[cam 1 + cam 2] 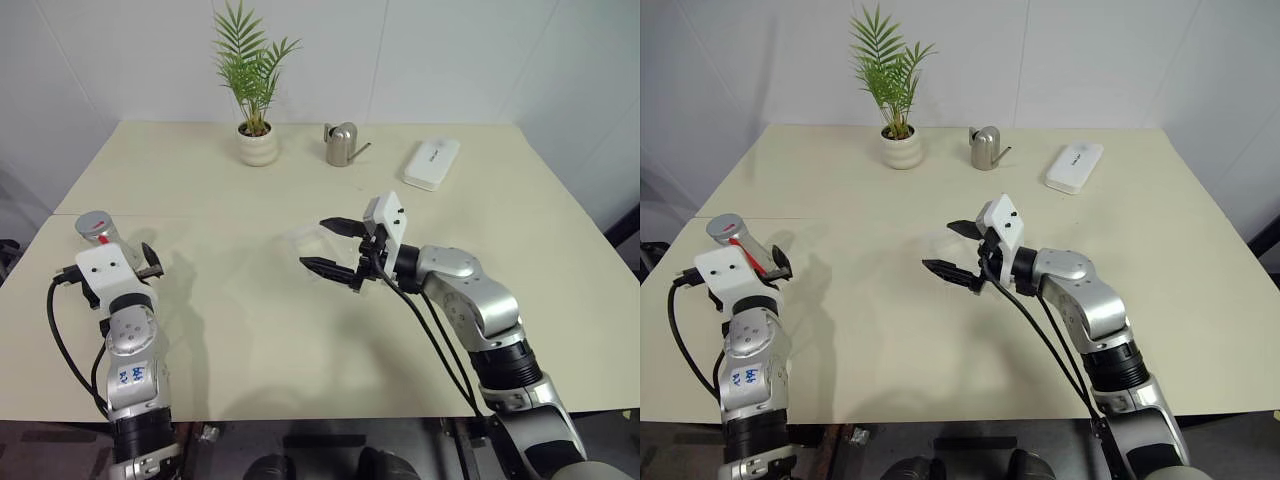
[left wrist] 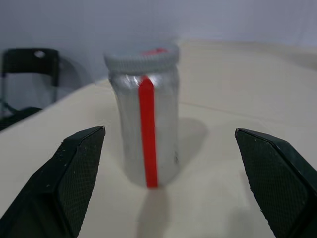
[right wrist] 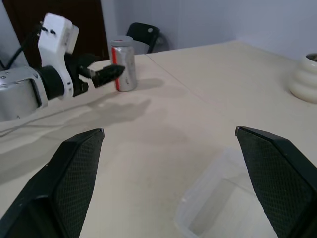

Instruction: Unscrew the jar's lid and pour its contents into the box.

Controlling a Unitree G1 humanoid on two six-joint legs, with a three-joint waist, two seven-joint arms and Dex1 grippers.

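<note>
Left gripper (image 2: 168,163) spread wide, aimed at the jar (image 2: 147,134), not touching; lid (image 2: 142,56) still on. Right gripper (image 1: 338,247) spread above the box (image 3: 223,208), well right of the jar. Approach step; next, close on the jar body.

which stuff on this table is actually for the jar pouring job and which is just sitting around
For the job:
- jar, upright near the table's left edge
- lid, on the jar
- box, clear tray by the right end effector
- left end effector, open, facing the jar

Just lying about:
- potted plant
- metal watering can
- white case
</note>
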